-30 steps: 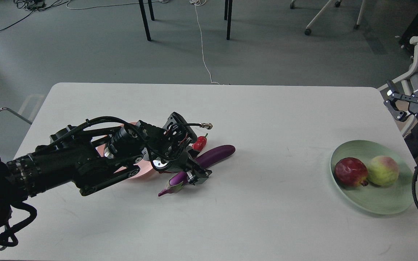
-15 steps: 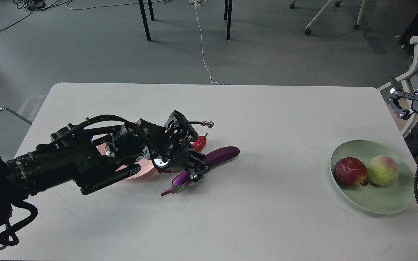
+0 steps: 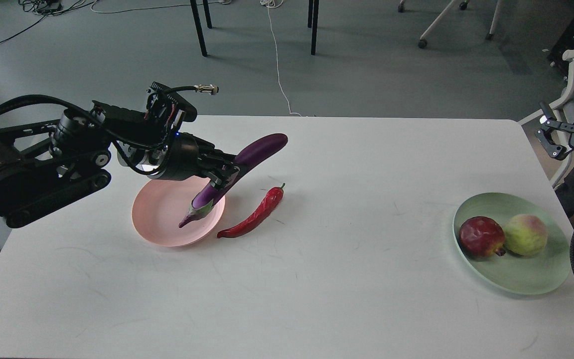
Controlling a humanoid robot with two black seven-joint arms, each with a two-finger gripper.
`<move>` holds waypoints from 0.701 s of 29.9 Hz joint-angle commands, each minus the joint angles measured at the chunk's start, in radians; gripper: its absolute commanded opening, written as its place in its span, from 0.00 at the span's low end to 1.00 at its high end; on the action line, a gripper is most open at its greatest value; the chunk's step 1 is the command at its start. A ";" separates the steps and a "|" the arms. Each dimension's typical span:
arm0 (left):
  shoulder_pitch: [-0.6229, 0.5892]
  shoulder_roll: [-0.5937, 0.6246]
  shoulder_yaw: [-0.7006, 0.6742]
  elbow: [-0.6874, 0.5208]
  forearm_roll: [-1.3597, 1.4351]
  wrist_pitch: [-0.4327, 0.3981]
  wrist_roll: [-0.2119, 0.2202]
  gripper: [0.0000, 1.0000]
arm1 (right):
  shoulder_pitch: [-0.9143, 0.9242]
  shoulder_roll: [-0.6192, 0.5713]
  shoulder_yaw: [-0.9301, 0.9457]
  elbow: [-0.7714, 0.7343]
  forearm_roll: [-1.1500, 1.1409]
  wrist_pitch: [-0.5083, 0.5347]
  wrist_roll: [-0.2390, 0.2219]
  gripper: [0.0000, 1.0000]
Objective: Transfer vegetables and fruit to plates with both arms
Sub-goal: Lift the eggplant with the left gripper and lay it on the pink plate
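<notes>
My left gripper (image 3: 224, 175) is shut on the purple eggplant (image 3: 254, 154) and holds it tilted in the air, stem end down over the pale pink plate (image 3: 160, 219). The red chili pepper (image 3: 254, 215) lies on the table just right of that plate. The pale green plate (image 3: 516, 274) at the right holds the dark red fruit (image 3: 481, 236) and the yellow-green fruit (image 3: 525, 234). My right gripper (image 3: 553, 137) is open and empty beyond the table's right edge, above and behind the green plate.
The white table (image 3: 347, 289) has rounded corners. Chair legs and cables stand on the grey floor behind it. A chair and a person's arm are at the far right edge.
My left gripper has lifted the eggplant off the table and swung it up and to the left over the pink plate, uncovering the plate and chili. The right gripper drifted slightly right.
</notes>
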 commanded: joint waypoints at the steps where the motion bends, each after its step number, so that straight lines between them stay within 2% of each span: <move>1: 0.039 0.014 0.017 0.104 0.008 0.000 0.000 0.18 | 0.001 0.003 0.000 0.002 0.000 0.000 0.000 0.98; 5: 0.094 0.010 0.020 0.164 0.009 0.000 -0.002 0.18 | 0.004 0.003 0.005 0.003 0.000 0.000 0.000 0.98; 8: 0.112 0.008 0.035 0.170 0.011 0.000 -0.002 0.22 | 0.012 0.005 0.005 0.005 0.000 0.000 0.000 0.98; 13: 0.119 0.008 0.056 0.176 0.013 0.000 -0.002 0.24 | 0.015 0.006 0.005 0.005 0.000 0.000 0.000 0.98; 16: 0.122 0.008 0.057 0.194 0.013 0.000 -0.003 0.46 | 0.015 0.008 0.005 0.003 0.000 0.000 0.000 0.98; 21: 0.143 0.013 0.056 0.213 0.013 0.000 -0.002 0.55 | 0.017 0.011 0.020 0.003 0.000 0.000 0.000 0.98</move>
